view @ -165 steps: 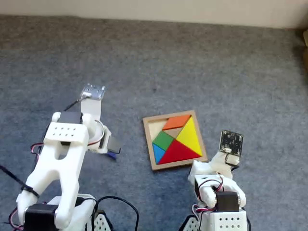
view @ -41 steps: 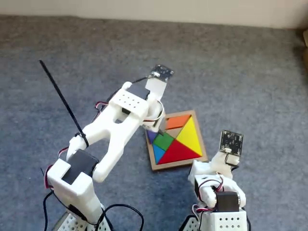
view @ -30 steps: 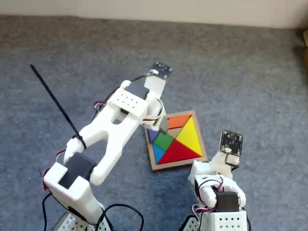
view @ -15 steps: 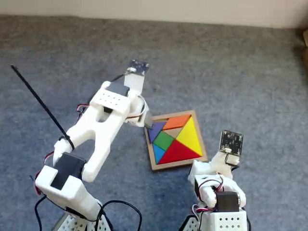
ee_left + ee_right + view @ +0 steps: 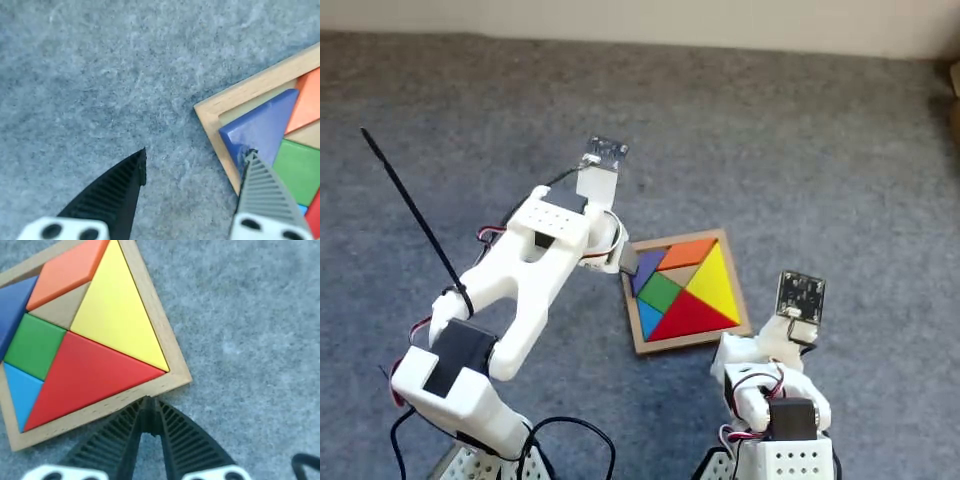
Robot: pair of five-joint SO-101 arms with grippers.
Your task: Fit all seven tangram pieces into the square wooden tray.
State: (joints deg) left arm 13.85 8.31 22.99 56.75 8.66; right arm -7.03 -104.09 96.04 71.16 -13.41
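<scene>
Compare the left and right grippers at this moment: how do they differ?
The left gripper is open, the right gripper shut. The left one straddles the wooden tray's corner, one finger by the dark blue triangle, the other over the carpet; the right one's tips meet at the tray's rim beside the red triangle. Both hold nothing.

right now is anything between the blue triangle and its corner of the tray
Nothing visible does. The blue triangle already lies inside the tray, in its corner beside the orange piece and green piece, with a strip of bare tray floor along one wall.
</scene>
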